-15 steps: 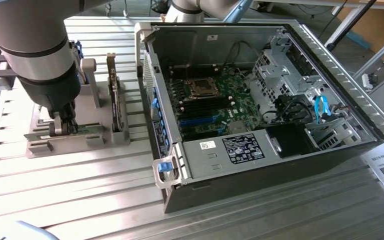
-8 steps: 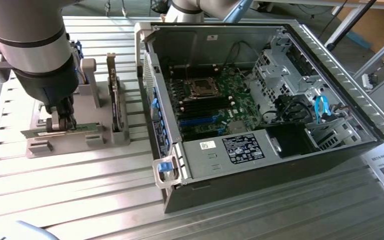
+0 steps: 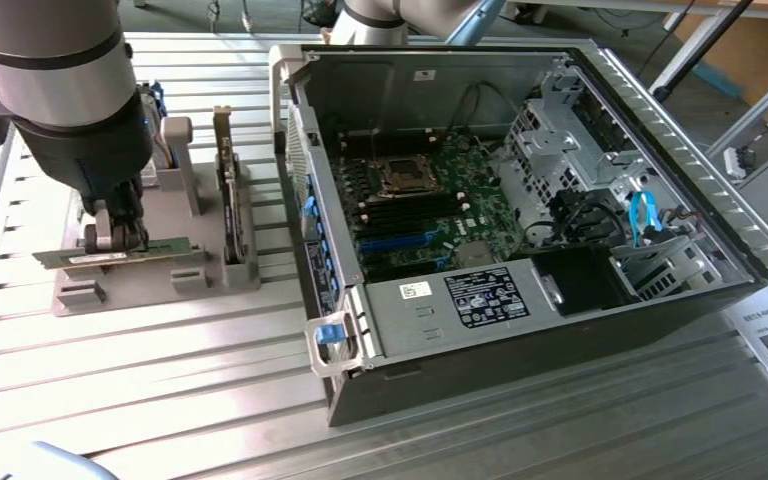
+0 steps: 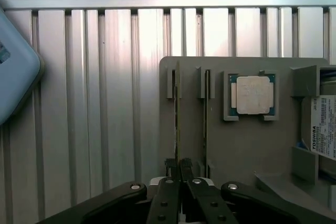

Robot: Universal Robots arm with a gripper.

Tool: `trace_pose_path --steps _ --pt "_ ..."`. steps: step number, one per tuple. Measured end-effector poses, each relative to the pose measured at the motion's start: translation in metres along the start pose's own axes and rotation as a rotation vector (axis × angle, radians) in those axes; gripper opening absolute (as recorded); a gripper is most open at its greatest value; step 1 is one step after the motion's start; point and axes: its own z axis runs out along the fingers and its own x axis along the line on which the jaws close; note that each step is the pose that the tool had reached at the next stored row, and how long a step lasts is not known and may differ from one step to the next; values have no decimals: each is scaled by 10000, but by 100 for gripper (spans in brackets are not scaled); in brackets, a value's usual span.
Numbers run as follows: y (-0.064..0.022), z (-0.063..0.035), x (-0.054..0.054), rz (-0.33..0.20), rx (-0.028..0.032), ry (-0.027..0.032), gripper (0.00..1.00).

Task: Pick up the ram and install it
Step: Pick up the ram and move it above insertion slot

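Observation:
The ram (image 3: 115, 254), a thin green stick with a white label, is held on edge just above the grey holder (image 3: 157, 285) at the exterior view's left. My gripper (image 3: 120, 236) comes straight down on its middle, fingers shut on it. In the wrist view the ram (image 4: 177, 114) appears edge-on as a thin dark line running away from the black fingertips (image 4: 169, 174), which pinch it from both sides. The open computer case (image 3: 518, 330) lies to the exterior view's right, with the motherboard's dark memory slots (image 3: 373, 205) exposed inside.
A taller expansion card (image 3: 229, 195) stands upright in the holder beside the ram. The square silver processor (image 4: 253, 95) and a labelled hard drive (image 4: 323, 129) sit in the same holder (image 4: 236, 150). A pale blue object (image 4: 16, 72) lies on the slatted metal table (image 4: 105, 103).

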Motion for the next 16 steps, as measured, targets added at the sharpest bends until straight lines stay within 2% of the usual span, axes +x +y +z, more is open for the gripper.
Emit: trace_pose_path --steps 9,16 --pt "8 -207 -4 1 2 27 12" --pt "16 -409 -8 3 1 79 12"
